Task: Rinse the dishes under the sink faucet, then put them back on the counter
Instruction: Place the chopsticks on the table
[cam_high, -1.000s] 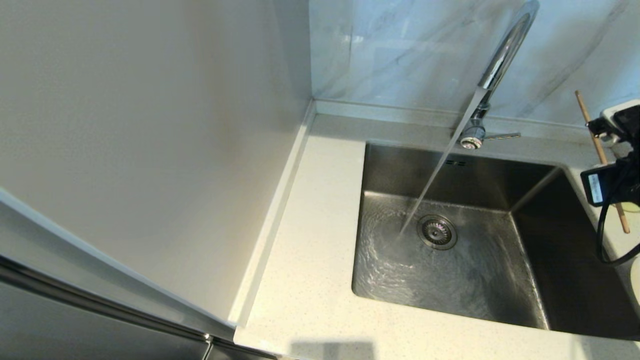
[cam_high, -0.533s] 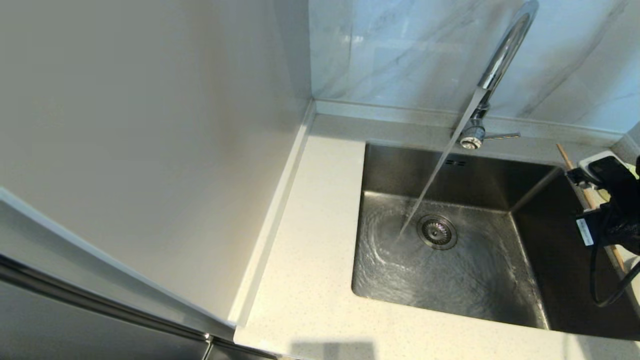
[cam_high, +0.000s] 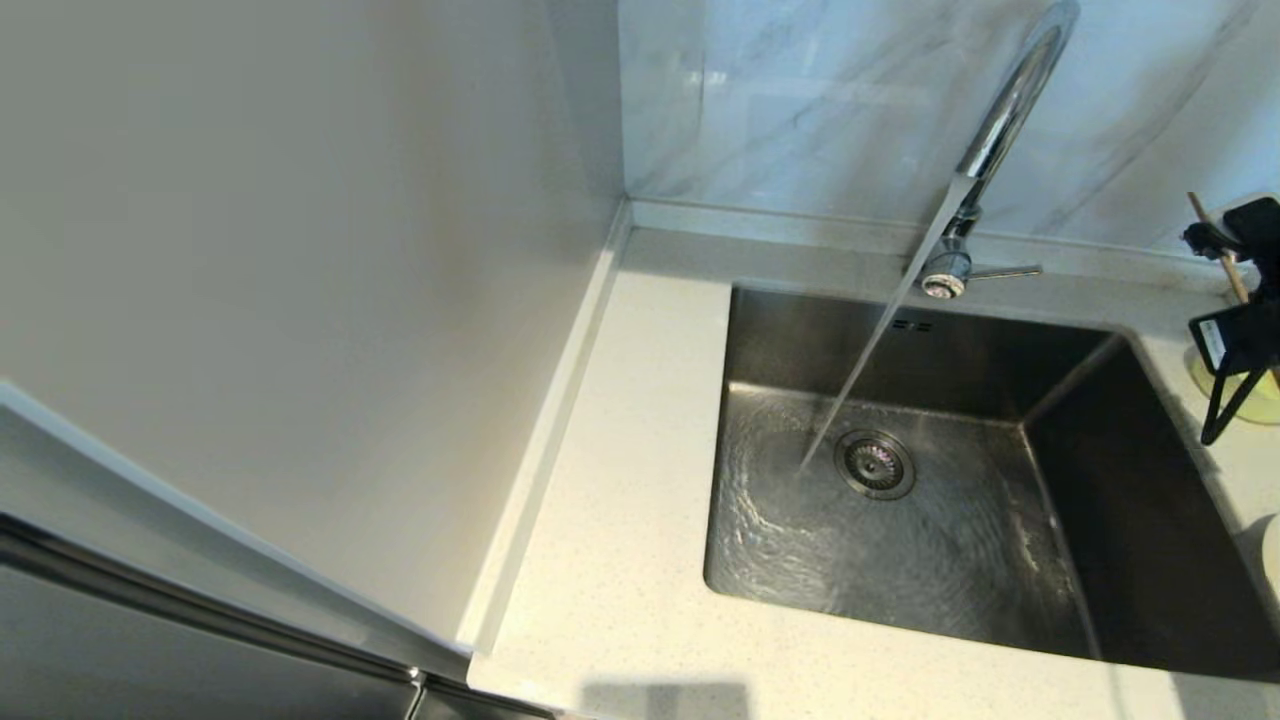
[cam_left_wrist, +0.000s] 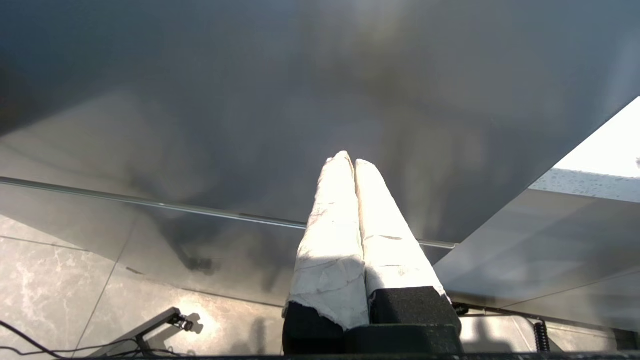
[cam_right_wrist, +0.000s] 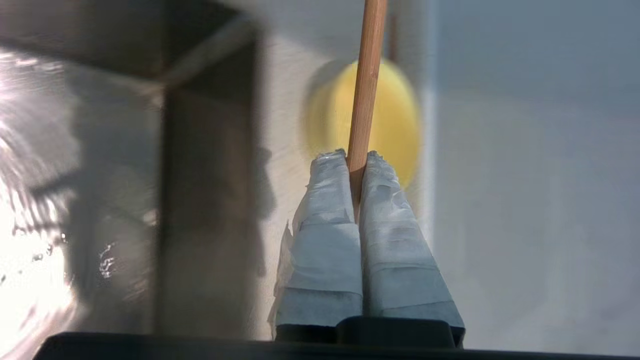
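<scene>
Water pours from the chrome sink faucet (cam_high: 1010, 110) into the steel sink (cam_high: 930, 340), landing beside the drain strainer (cam_high: 874, 463). On the counter (cam_high: 640, 480) at the far right sits the pale yellow bowl (cam_high: 1255, 405) (cam_right_wrist: 395, 115), half hidden by my right arm (cam_high: 1245, 330). My right gripper (cam_right_wrist: 357, 156) is shut on a thin wooden stick (cam_right_wrist: 366, 90) (cam_high: 1215, 245), held above the bowl. The rim of a cream-white dish (cam_high: 1270, 545) shows at the right edge. My left gripper (cam_left_wrist: 350, 160) is shut and empty, parked before a grey cabinet front, out of the head view.
The faucet's lever handle (cam_high: 1005, 271) points right from its base. A tall pale side panel (cam_high: 300, 250) walls off the counter's left side. Grey-veined marble tiles (cam_high: 800, 100) stand behind the raised back edge.
My right gripper with the stick dipped toward the sink's right rim, then rose and shifted right. The yellow bowl shows more now. Water keeps running.
</scene>
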